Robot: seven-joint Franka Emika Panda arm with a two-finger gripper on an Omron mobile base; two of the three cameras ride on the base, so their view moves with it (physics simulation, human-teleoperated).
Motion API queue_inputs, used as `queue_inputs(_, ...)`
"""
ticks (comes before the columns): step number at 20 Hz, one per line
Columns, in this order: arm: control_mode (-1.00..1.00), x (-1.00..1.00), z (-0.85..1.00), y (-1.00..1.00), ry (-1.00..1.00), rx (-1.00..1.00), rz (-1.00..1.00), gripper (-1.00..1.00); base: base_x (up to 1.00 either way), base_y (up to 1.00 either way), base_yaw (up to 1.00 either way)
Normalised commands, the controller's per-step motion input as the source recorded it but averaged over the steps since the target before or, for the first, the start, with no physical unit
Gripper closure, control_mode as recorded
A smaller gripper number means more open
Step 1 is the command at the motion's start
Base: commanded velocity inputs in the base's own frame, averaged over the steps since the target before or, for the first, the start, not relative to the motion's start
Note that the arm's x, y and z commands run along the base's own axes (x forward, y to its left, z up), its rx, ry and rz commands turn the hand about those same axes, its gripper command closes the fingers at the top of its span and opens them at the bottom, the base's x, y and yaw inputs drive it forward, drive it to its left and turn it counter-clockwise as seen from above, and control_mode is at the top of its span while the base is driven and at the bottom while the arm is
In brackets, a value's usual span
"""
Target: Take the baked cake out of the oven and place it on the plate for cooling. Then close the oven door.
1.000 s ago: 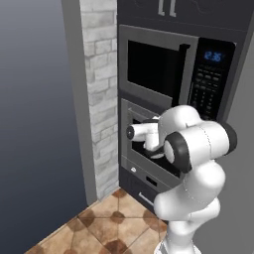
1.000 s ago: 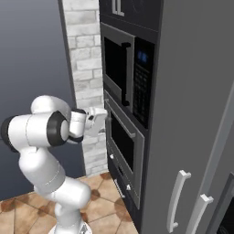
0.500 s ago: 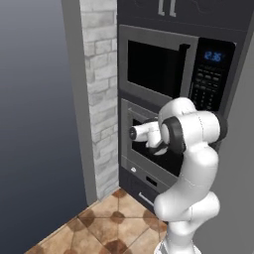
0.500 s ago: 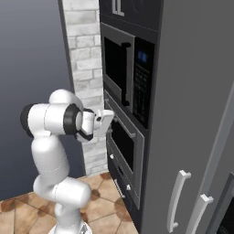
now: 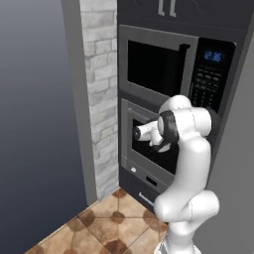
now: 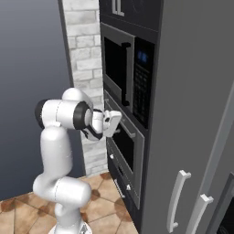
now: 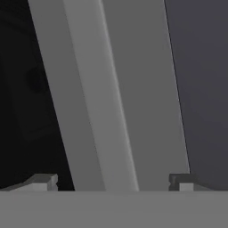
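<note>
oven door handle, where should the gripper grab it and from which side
Grip the oven door by its horizontal bar handle, probably near the middle, coming straight at the oven front. The bar stands proud of the panel above the dark window, so one finger can go above and one below. In the hand view the open gripper already has the bar between its fingertips.

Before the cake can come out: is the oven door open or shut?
Shut: the oven door stands upright, flush with the cabinet front, and the open end effector is at its bar handle.
</note>
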Motion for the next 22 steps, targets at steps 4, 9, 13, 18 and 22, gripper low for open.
queue_inputs(4, -1.0, 0.4, -0.24, -0.25, 0.04, 0.0, 0.0, -1.0, 0.0, 0.0, 0.0)
queue_inputs(9, -1.0, 0.35, -0.31, -0.23, 0.1, 0.0, 0.0, -1.0, 0.0, 0.0, 0.0)
queue_inputs(13, -1.0, 0.24, -0.39, -0.14, 0.2, 0.0, 0.0, 1.0, 0.0, 0.0, 0.0)
queue_inputs(18, -1.0, 0.02, -0.52, 0.03, 0.29, 0.04, 0.03, 1.0, 0.0, 0.0, 0.0)
queue_inputs(22, -1.0, 0.0, -0.59, 0.29, 0.28, 0.03, 0.07, 1.0, 0.0, 0.0, 0.0)
